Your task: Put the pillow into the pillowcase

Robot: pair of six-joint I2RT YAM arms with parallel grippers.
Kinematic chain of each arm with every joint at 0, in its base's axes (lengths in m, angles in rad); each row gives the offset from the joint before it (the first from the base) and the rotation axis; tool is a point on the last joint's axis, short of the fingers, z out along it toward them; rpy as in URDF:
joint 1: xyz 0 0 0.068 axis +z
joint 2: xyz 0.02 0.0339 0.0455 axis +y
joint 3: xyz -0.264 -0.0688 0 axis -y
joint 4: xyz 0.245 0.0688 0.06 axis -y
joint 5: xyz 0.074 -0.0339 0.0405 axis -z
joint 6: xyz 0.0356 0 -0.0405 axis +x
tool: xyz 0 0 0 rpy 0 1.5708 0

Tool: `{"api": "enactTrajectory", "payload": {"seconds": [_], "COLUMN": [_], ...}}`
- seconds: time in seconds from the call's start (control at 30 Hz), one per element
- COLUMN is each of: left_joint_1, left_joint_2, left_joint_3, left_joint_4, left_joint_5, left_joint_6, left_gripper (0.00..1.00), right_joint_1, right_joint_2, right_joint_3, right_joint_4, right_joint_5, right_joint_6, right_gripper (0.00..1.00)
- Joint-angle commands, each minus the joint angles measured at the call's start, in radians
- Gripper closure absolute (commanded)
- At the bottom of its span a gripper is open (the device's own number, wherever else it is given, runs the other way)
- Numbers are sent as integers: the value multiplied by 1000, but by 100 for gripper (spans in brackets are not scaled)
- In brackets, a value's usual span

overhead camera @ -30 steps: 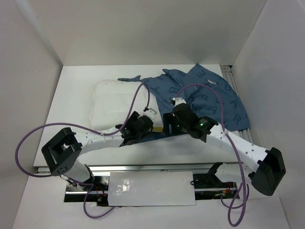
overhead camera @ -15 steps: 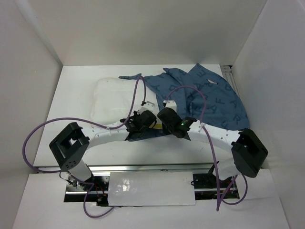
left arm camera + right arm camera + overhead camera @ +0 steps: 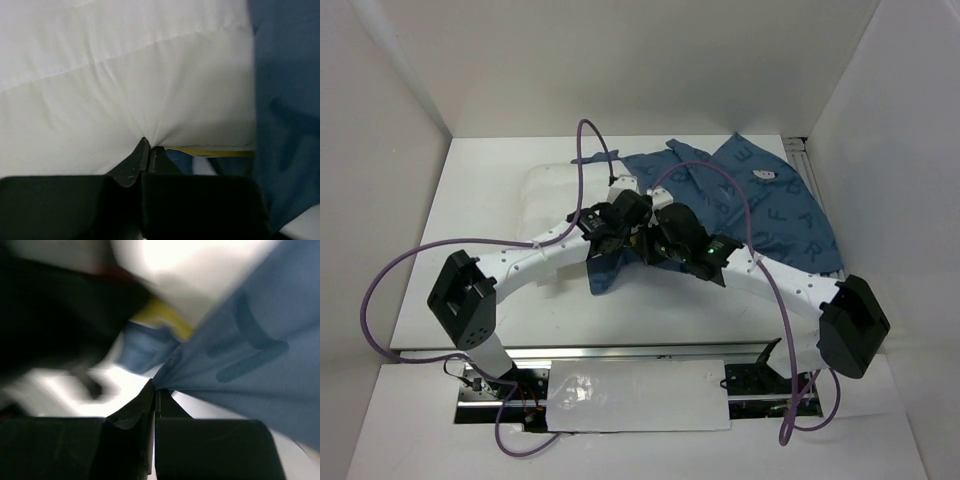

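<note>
The pillow (image 3: 542,200) lay on the table (image 3: 470,230) at about 10 o'clock from the table centre in the top view. Its near right corner was covered by the two grippers. In the left wrist view its white quilted surface filled the upper frame. A yellow band (image 3: 210,150) ran along its lower edge, at 3 o'clock from the fingertips. The left gripper (image 3: 148,149) was pressed together, pinching a pucker of the pillow's white fabric between its tips.

The pillowcase (image 3: 770,205) lay spread at 1 to 2 o'clock from the table centre, touching the pillow's right side. One flap (image 3: 608,268) of it extended toward 6 o'clock from beneath the two grippers. The right gripper (image 3: 156,389) was clamped on a gathered fold of the blue cloth. In the top view it sat just beside the left gripper, at that gripper's 4 o'clock.

Writing: dark capital letters were printed across the pillowcase, and "F" and "R" could be read near its right edge. A small pale motif (image 3: 767,175) toward the far edge was too small to identify. In the right wrist view one dark printed mark was too blurred to read.
</note>
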Motion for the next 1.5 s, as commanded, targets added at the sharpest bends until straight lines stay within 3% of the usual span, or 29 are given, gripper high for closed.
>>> {"api": "enactTrajectory", "payload": {"seconds": [0.0, 0.2, 0.37, 0.43, 0.47, 0.5, 0.53, 0.6, 0.63, 0.73, 0.8, 0.83, 0.9, 0.93, 1.03, 1.13, 1.37, 1.47], "left_joint_1": [-11, 7, 44, 55, 71, 81, 96, 108, 117, 140, 153, 171, 196, 229, 304, 376, 498, 489], "left_joint_2": [24, 24, -11, -42, -54, -68, -100, -137, -157, -238, -293, -308, -333, -333, -278, -148, 153, 269], "left_joint_3": [63, 40, -2, -32, -32, -44, -60, -75, -90, -129, -140, -153, -163, -163, -121, -17, 184, 231], "left_joint_4": [-42, -12, -12, -12, -42, -54, -70, -117, -134, -168, -179, -191, -191, -191, -180, -153, -113, -104], "left_joint_5": [81, 185, 229, 251, 251, 251, 251, 222, 198, 197, 208, 217, 217, 226, 246, 259, 343, 314], "left_joint_6": [-122, -197, -216, -240, -241, -251, -251, -251, -262, -253, -244, -244, -244, -230, -190, -123, -78, -54], "left_gripper": [100, 100, 100, 96, 86, 63, 50, 49, 43, 33, 26, 26, 2, 0, 0, 0, 0, 1], "right_joint_1": [26, 35, 35, 24, 24, 24, 24, 24, 24, 24, 24, 24, 24, 13, -7, -16, -123, -143], "right_joint_2": [-69, -58, -89, -89, -100, -100, -126, -155, -195, -283, -325, -351, -351, -341, -212, 23, 445, 613], "right_joint_3": [-4, -82, -200, -200, -200, -200, -200, -213, -222, -222, -211, -194, -145, -122, 22, 184, 605, 770], "right_joint_4": [363, 775, 887, 756, 703, 653, 611, 485, 444, 288, 206, 177, 100, 73, -45, -96, -110, -121], "right_joint_5": [-467, -882, -930, -808, -748, -699, -618, -522, -452, -331, -234, -130, -10, 43, 203, 292, 337, 383], "right_joint_6": [-84, -93, -113, -145, -145, -162, -162, -171, -183, -214, -190, -168, -128, -98, -62, -90, -200, -261], "right_gripper": [100, 100, 100, 86, 77, 66, 60, 50, 38, 20, 15, 15, 15, 17, 22, 26, 31, 31]}}
